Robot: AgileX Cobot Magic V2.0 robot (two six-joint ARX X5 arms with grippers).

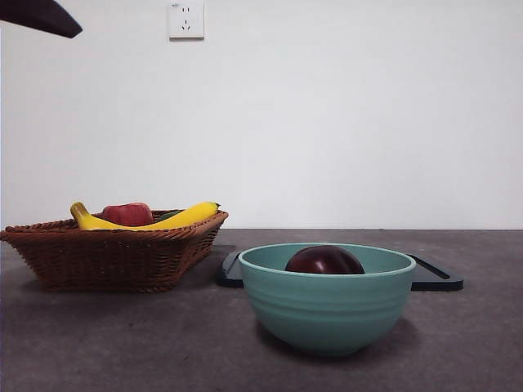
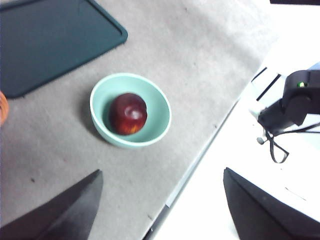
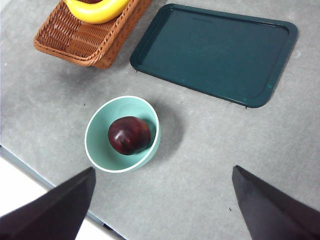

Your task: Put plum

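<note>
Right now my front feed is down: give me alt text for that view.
A dark plum sits inside a teal bowl on the grey table. Behind the bowl lies a dark tray; to the side, a wicker basket holds bananas and a red fruit.

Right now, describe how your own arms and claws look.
Each claw ends in two black, matte, wedge-shaped jaws tapering to a point, with no markings visible: the left claw and the right claw look alike. In the front view only a dark tip shows at a top corner. Loose black cables show on one arm, but no sleeves.
</note>
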